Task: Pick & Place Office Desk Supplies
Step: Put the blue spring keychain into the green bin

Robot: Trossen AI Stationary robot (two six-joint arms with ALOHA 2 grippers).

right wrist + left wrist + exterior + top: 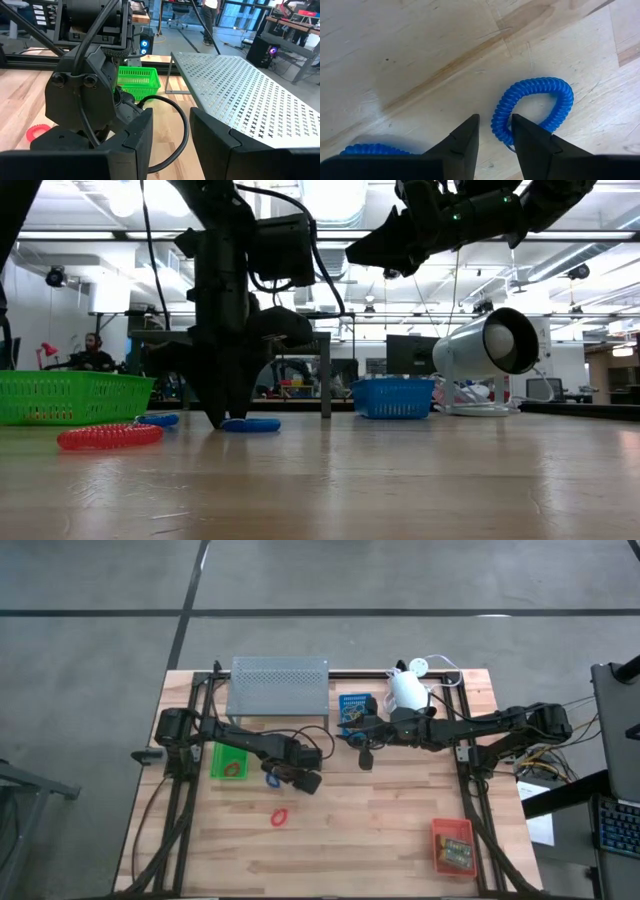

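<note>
Straddling one side of blue coil loop (532,107) on counter (390,830), left gripper (495,135) has fingers part-spread, not yet pinching; loop appears light, soft, springy, prob. non-fragile; take coil strand crosswise; right gripper (170,132) hovers spread, empty, nr perforated shelf (240,95).

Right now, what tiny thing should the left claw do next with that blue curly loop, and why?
Probably close a bit more. The left gripper is down at the table with its open fingers on either side of the blue loop, whose near edge sits in the gap but doesn't look pinched yet.
</note>
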